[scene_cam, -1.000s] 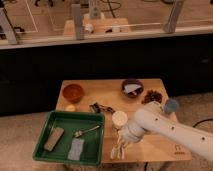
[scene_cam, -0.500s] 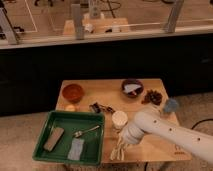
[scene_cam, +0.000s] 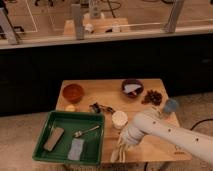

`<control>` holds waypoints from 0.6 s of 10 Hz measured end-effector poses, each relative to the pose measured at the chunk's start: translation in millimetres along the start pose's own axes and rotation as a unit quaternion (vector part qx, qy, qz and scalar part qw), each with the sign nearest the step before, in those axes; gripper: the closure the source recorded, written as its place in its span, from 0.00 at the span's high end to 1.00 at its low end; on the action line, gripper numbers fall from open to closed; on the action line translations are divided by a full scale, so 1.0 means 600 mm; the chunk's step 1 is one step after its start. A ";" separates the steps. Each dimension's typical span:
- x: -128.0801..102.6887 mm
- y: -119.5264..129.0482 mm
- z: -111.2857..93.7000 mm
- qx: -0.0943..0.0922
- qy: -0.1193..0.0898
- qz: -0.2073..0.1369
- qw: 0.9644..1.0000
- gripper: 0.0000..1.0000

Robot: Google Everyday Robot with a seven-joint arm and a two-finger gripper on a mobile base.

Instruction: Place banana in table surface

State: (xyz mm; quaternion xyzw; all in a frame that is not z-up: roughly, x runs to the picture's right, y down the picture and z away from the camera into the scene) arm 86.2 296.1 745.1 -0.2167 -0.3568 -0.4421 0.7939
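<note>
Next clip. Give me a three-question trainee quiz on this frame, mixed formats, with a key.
1. True or false: the banana lies inside the green tray.
2. Multiple choice: the gripper is over which part of the table?
A. back left corner
B. front edge, just right of the tray
C. back right corner
3. Fill in: the white cup stands just behind the ______.

Key:
1. False. It is at the table's front edge, right of the tray, under the gripper.
2. B.
3. Gripper. The cup is just beyond it, beside the tray's right rim.
</note>
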 end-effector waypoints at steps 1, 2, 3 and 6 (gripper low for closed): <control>0.000 0.001 -0.002 0.003 0.001 0.001 1.000 0.80; 0.000 0.002 -0.003 0.006 0.003 0.003 1.000 0.80; 0.001 0.004 -0.007 0.009 0.006 0.006 1.000 0.80; 0.016 0.022 -0.055 0.020 0.022 0.033 0.999 0.80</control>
